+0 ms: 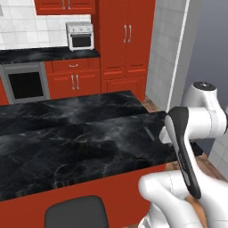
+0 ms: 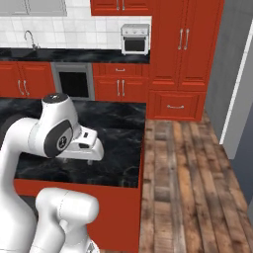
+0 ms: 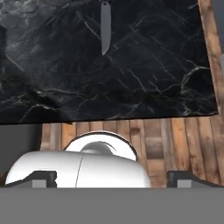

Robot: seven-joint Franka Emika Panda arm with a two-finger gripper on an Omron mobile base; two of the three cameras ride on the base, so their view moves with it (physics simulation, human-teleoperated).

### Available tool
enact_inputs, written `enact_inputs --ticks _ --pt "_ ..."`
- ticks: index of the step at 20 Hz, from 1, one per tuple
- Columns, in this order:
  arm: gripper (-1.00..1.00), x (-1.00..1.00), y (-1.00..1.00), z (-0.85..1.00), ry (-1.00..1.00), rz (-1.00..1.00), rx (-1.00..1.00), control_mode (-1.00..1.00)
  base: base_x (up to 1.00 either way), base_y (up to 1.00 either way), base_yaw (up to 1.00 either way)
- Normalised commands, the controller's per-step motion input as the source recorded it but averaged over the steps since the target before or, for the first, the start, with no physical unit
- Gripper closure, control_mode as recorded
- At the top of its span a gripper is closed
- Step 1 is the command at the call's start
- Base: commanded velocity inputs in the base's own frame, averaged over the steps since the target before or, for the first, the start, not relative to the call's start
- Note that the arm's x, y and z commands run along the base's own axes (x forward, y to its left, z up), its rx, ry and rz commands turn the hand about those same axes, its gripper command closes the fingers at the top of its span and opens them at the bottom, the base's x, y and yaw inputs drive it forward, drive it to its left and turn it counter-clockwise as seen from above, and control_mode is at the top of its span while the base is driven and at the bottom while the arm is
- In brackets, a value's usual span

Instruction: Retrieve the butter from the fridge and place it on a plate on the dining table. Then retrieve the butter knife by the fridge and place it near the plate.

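The butter knife (image 3: 105,29) lies flat on the black marble top of the dining table (image 3: 144,83), its grey blade pointing toward me and its dark handle cut off by the upper edge of the hand view. The left base view shows the knife (image 1: 148,132) near the table's right end, just beside my arm. My gripper (image 3: 113,178) hovers above the table's edge, short of the knife, open wide with nothing between its fingertips (image 3: 43,177). The grey fridge (image 2: 230,59) stands at the right. The butter and the plate are out of view.
Wooden floor (image 2: 183,188) runs between the table's end and the fridge. Red cabinets (image 2: 185,54), an oven (image 2: 74,81), a black-topped counter with a toaster oven (image 2: 135,39) and a sink tap line the back wall. A dark stool (image 1: 75,213) stands at the table's near side.
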Motion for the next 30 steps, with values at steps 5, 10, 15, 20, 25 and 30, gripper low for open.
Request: enact_inputs --ticks 5,10,15,20,25,30 --pt "-1.00 0.61 0.00 0.40 -0.18 0.16 -0.03 -1.00 0.00 0.00 0.00" --pt "-1.00 0.98 0.13 0.02 -0.09 0.05 -0.03 -1.00 0.00 0.00 0.00" --pt "-1.00 1.00 0.11 0.00 -0.05 0.00 -0.03 -1.00 0.00 0.00 0.00" --pt "-1.00 0.61 0.00 -0.17 0.00 0.00 0.00 -1.00 0.00 0.00 0.00" --pt "-1.00 0.16 0.02 -0.30 0.01 -0.05 0.00 -1.00 0.00 0.00 0.00" --pt "-1.00 0.21 0.01 -0.24 0.01 -0.06 0.00 -1.00 0.00 0.00 0.00"
